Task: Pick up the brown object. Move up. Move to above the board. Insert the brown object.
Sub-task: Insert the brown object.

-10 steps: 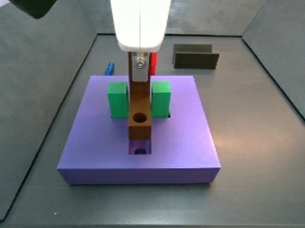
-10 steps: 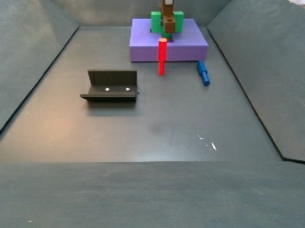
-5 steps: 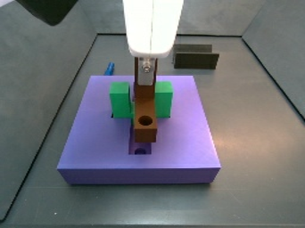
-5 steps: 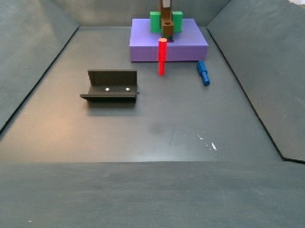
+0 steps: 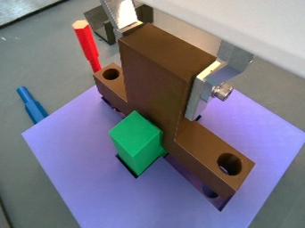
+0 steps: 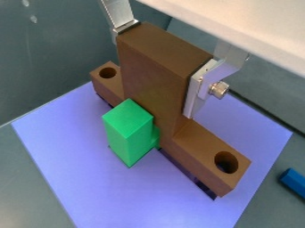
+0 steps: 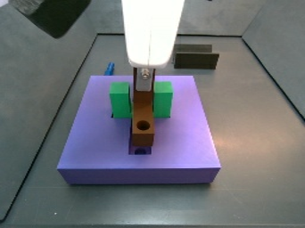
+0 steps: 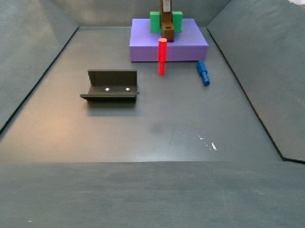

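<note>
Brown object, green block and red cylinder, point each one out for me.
brown object (image 5: pixel 161 85): a wrist view, its upright front face.
green block (image 6: pixel 128 129): a wrist view, its top face.
red cylinder (image 5: pixel 87 44): a wrist view, its shaft.

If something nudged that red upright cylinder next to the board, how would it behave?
The red cylinder looks tall and thin on a small base, so it would probably tip easily. Being round, it would likely roll once down. The gripper, shut on the brown object over the board, is near it.

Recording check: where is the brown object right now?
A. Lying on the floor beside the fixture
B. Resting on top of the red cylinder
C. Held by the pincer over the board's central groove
C: the pincer grips the brown object over the board.
</note>
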### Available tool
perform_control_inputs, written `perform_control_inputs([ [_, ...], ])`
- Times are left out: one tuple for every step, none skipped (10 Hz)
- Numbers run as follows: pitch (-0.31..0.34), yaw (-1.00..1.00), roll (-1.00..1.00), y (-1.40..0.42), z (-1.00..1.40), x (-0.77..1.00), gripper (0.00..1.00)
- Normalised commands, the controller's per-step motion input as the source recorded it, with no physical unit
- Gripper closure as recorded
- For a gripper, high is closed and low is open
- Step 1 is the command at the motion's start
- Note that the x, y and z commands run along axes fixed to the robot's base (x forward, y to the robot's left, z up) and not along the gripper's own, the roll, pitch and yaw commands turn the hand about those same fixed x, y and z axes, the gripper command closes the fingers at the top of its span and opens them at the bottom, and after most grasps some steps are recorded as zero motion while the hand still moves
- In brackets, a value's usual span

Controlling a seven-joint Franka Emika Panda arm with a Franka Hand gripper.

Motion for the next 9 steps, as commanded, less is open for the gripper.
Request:
perform_control_inputs([
  [0.0,0.0,0.1,-0.11,-0.18,0.0,1.0],
  [0.0,0.0,0.08,-0.13,-0.11,0.0,1.0],
  [0.0,0.0,0.04,-0.13,-0.08,0.0,1.0],
  [0.0,-0.19,0.04,0.0,-0.14,0.05,1.0],
  [0.0,-0.25,0.05,0.0,-0.11,0.05,1.0],
  [0.003,-0.23,0.06,0.0,-0.08,0.03,1.0],
  [0.0,-0.19,0.06,0.0,-0.11,0.0,1.0],
  [0.0,-0.11,0.07,0.0,-0.15,0.0,1.0],
  [0.0,-0.07,0.07,0.0,-0.19,-0.01,1.0],
])
